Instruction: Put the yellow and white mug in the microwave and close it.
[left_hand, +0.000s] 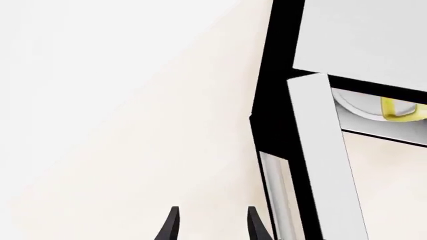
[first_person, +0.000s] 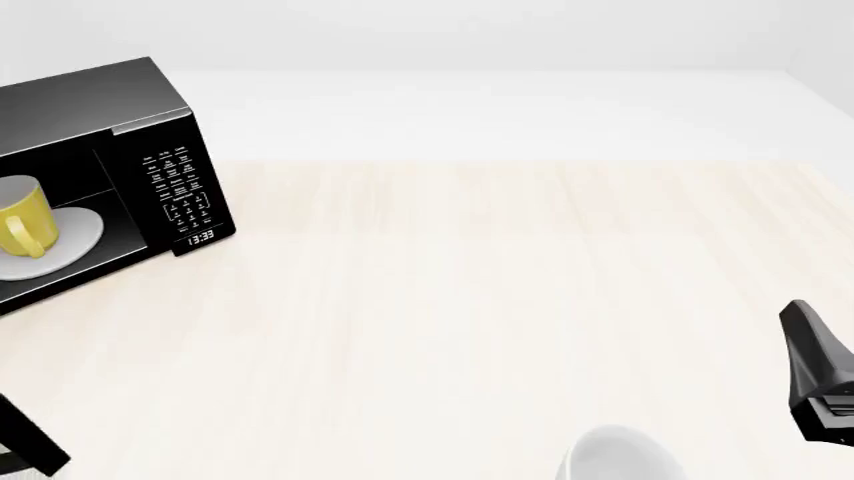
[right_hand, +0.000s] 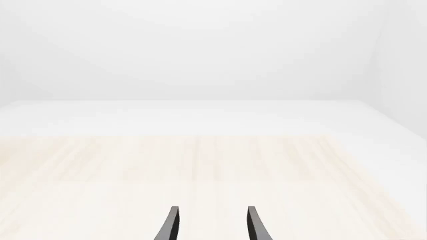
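Looking down from the front camera, I saw the yellow and white mug (first_person: 24, 222) already standing on the white round plate (first_person: 74, 235) inside the microwave (first_person: 94, 110), which sat at the far left of the table (first_person: 467, 300) with its cavity open toward me and its clock display (first_person: 200, 237) lit below the button panel (first_person: 176, 185). My left gripper (left_hand: 210, 225) had its fingers spread apart with nothing between them, hanging over the bare table beside the microwave's open door (left_hand: 320, 160); through that wrist camera I caught a sliver of the mug's yellow handle past the door's edge, and the door stood just beside the fingertips, though I could not tell whether it touched them. My right gripper (right_hand: 210, 225) was likewise spread and empty, pointing across the light wooden tabletop, well apart from the microwave. From the front, only part of the right arm (first_person: 821, 370) showed at the right edge, and a plain white cup (first_person: 617, 455) sat at the near edge of the table, near that arm.
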